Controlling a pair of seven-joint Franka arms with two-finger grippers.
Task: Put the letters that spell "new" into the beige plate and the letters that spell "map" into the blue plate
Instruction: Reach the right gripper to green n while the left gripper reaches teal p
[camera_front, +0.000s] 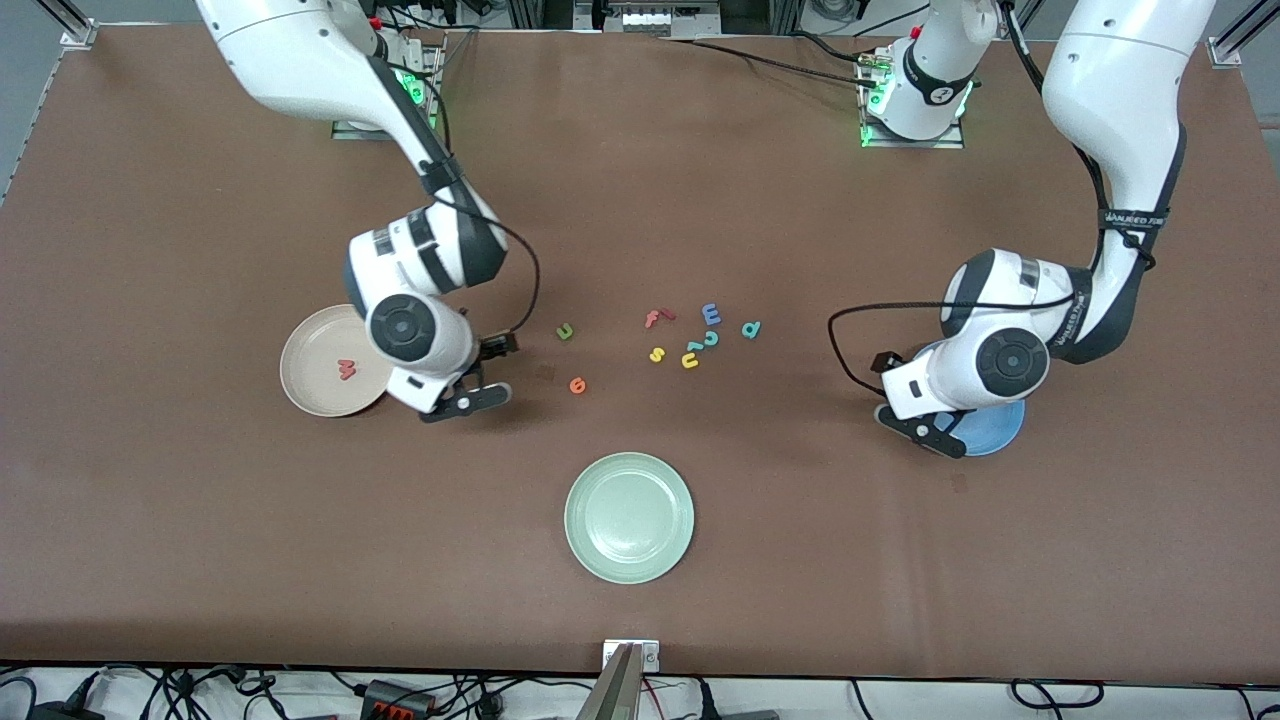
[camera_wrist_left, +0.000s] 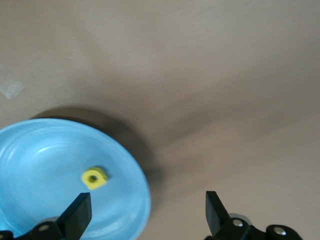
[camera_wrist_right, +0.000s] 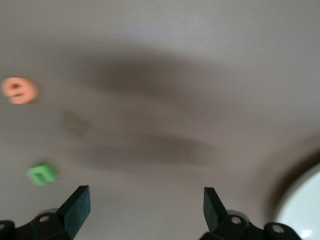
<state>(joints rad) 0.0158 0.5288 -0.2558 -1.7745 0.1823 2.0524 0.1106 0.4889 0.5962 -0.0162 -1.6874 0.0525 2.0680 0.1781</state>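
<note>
The brown desk (camera_front: 200, 560) carries three plates. The beige plate (camera_front: 310, 385) lies toward the right arm's end and already holds the salmon-red w (camera_front: 347, 369). The blue plate (camera_front: 1000, 430) lies toward the left arm's end, mostly hidden under that arm in the front view; the left wrist view shows the yellow a (camera_wrist_left: 94, 177) resting in it. A pale green plate (camera_front: 629, 517) sits nearer the front camera, between the two.

The right gripper (camera_front: 470, 385) hangs just beside the beige plate, its jaws spread wide and holding nothing. The left gripper (camera_wrist_left: 147, 212) hovers at the blue plate's edge, likewise wide open and empty.

The coming move probably turns on this: the orange e (camera_front: 577, 385) and the dark green n (camera_front: 565, 331) both lie toward the middle of the desk from the right gripper, the n closer to it, so the right arm looks best placed for either. The blue m (camera_front: 711, 314) and teal p (camera_front: 751, 329) lie in the central cluster, the p at its edge toward the left arm, which would suit them.
</note>
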